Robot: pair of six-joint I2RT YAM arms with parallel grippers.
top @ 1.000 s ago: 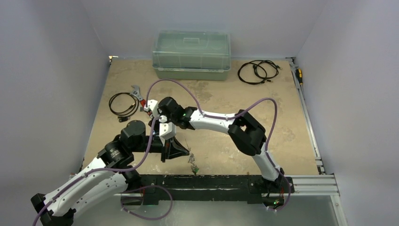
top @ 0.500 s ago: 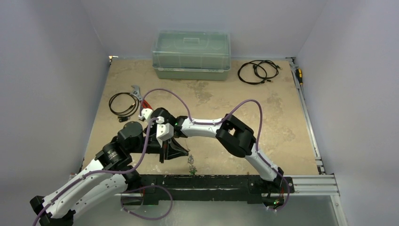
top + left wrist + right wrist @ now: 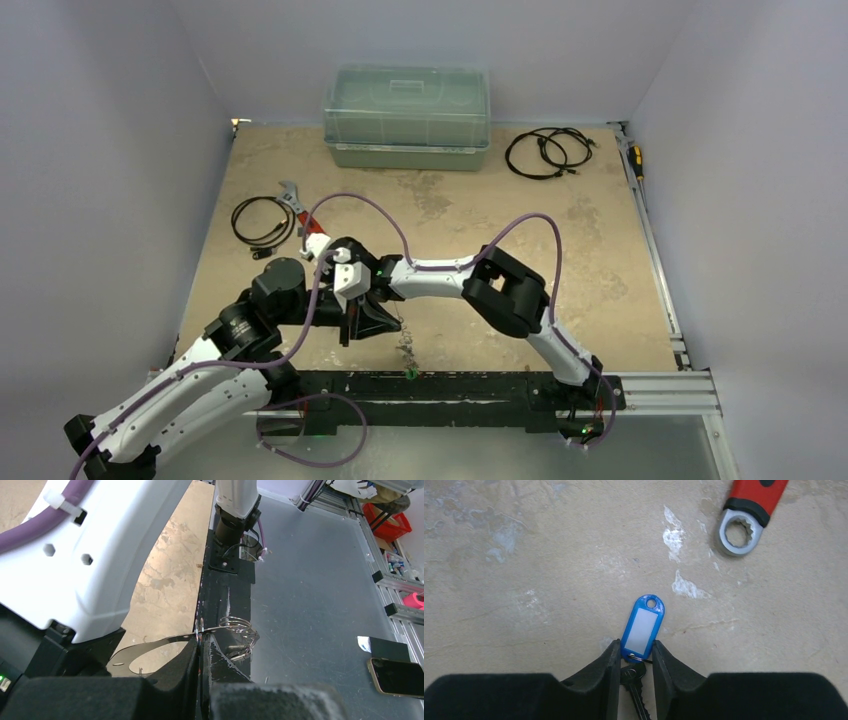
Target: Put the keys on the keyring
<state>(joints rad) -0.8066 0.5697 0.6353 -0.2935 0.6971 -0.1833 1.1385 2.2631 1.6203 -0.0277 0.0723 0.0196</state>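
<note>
Metal first, on my left side: the left tool is fully closed on the keyring. It pinches the thin silvery band edge-on, above the near edge of the surface. Most of the loop curves away to the left of the fingers. A bunch of small rings and keys hangs just to the right of them. I cannot make out where the loop opens.

On my right side, the right tool is low over the surface. Its jaws are narrowed to about the width of a key tag. Between them lies the blue-tagged key, flat on the surface. The finger pads sit against both sides of the lower end of the blue tag. The dark key head sits deeper between the fingers. I cannot confirm how firm that contact is.

Finding: the step in hand is securing this key.

- Squeeze fully before lifting, since the plastic looks slick and may pivot.
- Lift straight up and check that the key comes with it.
- Carry it clear of the red-handled wrench at the left.
- Hold the left tool steady so the loop presents a fixed target.
</note>
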